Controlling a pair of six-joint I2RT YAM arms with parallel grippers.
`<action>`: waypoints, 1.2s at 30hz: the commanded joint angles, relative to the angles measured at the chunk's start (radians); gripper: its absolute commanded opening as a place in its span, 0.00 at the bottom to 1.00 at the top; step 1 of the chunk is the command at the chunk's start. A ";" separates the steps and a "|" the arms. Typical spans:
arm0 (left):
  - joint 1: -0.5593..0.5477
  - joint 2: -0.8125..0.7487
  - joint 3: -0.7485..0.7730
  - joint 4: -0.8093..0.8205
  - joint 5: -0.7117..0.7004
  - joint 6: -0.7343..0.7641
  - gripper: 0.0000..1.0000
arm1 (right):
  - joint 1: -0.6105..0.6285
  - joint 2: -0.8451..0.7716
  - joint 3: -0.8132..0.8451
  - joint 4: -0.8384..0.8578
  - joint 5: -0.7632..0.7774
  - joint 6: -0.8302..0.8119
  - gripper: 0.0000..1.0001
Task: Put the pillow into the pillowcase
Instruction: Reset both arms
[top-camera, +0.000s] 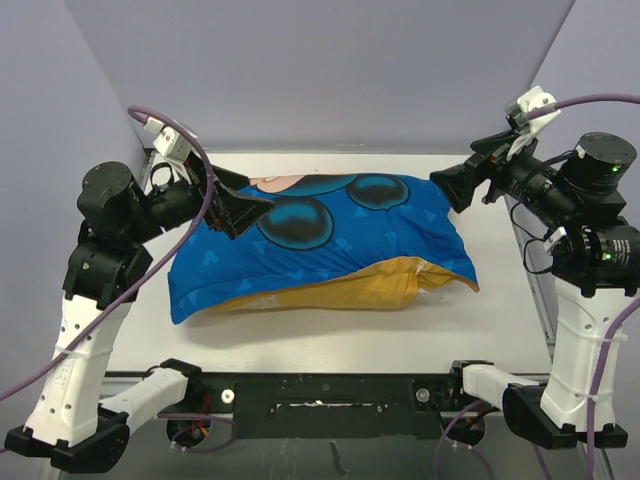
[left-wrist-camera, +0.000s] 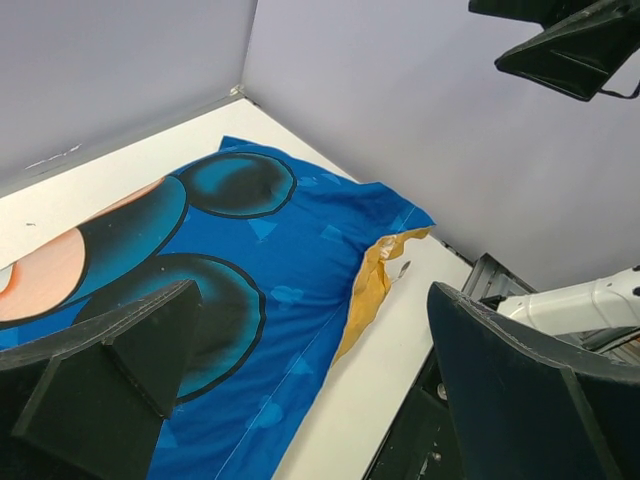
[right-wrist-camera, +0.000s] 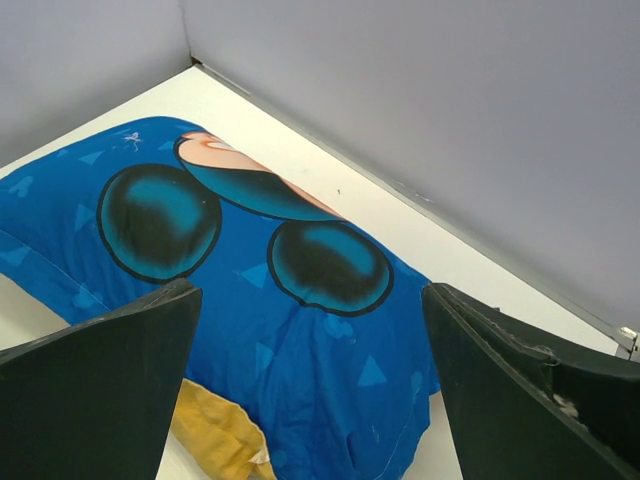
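Observation:
The blue pillowcase (top-camera: 340, 245) with the Mickey Mouse print lies plump across the middle of the white table (top-camera: 350, 340). Its mustard-yellow side (top-camera: 330, 290) shows along the near edge. The pillow is hidden; only a small white bit (top-camera: 427, 267) peeks out at the yellow opening on the right. My left gripper (top-camera: 245, 210) hovers open over the case's left end, nothing between its fingers. My right gripper (top-camera: 453, 187) hovers open at the case's far right corner, holding nothing. The left wrist view shows the pillowcase (left-wrist-camera: 290, 250) under the open left gripper (left-wrist-camera: 312, 300). The right wrist view shows the pillowcase (right-wrist-camera: 300, 330) below the open right gripper (right-wrist-camera: 312, 295).
Grey walls (top-camera: 330, 70) close in the table at the back and on both sides. A black rail (top-camera: 320, 390) with the arm bases runs along the near edge. Bare tabletop lies in front of and to the right of the case.

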 joint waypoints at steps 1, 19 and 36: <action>0.006 -0.049 -0.010 0.041 -0.005 0.007 0.98 | -0.012 -0.027 -0.013 0.056 -0.045 0.032 0.98; 0.006 -0.077 -0.089 0.082 0.001 -0.021 0.98 | -0.026 -0.056 -0.045 0.057 -0.051 0.073 0.98; 0.006 -0.065 -0.090 0.113 0.046 -0.050 0.98 | -0.029 -0.059 -0.042 0.060 -0.077 0.060 0.98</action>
